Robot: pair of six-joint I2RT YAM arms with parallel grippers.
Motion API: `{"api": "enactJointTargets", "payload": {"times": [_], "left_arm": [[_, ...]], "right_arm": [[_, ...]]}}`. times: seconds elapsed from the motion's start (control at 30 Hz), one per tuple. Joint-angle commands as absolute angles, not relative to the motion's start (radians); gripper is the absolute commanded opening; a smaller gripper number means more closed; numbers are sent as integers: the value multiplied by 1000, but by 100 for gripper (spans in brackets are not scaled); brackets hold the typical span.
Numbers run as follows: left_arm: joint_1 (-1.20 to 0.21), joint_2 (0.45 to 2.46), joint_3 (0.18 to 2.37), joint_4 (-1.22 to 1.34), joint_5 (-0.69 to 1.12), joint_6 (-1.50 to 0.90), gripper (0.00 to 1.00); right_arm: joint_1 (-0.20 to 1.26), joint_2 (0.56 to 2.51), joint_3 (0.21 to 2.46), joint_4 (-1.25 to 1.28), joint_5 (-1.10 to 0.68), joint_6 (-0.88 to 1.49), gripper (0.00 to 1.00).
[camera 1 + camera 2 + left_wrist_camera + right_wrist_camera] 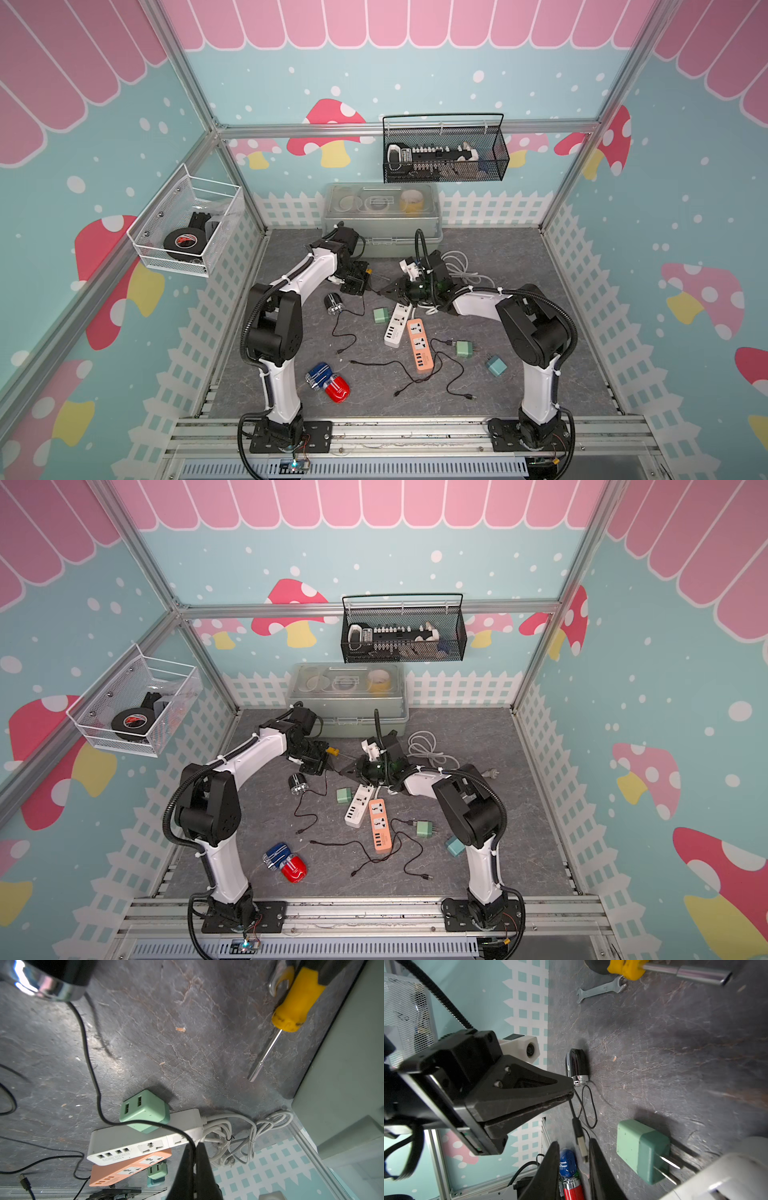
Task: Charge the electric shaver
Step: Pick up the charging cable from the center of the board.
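Jaws left and right meet tip to tip over the desk (494, 403) in both top views, the black electric shaver (332, 304) lying just beside the left jaws. From the left wrist, the left jaws are pressed together on the shaver's black cable (97, 1094), with a green charger (145, 1111) near their tips. From the right wrist, the right jaws stand apart either side of the cable's USB plug (580, 1140), which sticks out of the left jaws' tips.

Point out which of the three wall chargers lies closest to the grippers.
The green charger beside the white power strip. The other green charger and the blue-green charger lie past the orange power strip, farther off.
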State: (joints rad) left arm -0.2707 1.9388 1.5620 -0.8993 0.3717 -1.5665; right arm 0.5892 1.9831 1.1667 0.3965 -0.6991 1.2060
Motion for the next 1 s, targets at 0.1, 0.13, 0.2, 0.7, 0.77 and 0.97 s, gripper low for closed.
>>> {"api": "enactJointTargets", "payload": {"times": [0.1, 0.13, 0.2, 0.7, 0.77, 0.97], "left_arm": [[-271, 1908, 1549, -896, 379, -1561, 0], [-271, 1908, 1547, -894, 381, -1562, 0], [-271, 1908, 1545, -892, 384, -1561, 0], [-274, 1803, 1556, -794, 374, -1322, 47], [-278, 1742, 1494, -675, 413, -1234, 54], [-279, 1577, 1197, -226, 569, -1240, 60]], "right_arm": [[593, 2009, 1186, 442, -705, 1237, 15], [593, 2009, 1183, 443, -704, 1238, 14], [594, 2006, 1177, 442, -700, 1239, 14], [549, 1892, 1201, 175, -683, 1214, 0], [527, 1837, 1201, 133, -698, 1233, 0], [466, 1778, 1152, 253, -807, 1454, 0]]}}
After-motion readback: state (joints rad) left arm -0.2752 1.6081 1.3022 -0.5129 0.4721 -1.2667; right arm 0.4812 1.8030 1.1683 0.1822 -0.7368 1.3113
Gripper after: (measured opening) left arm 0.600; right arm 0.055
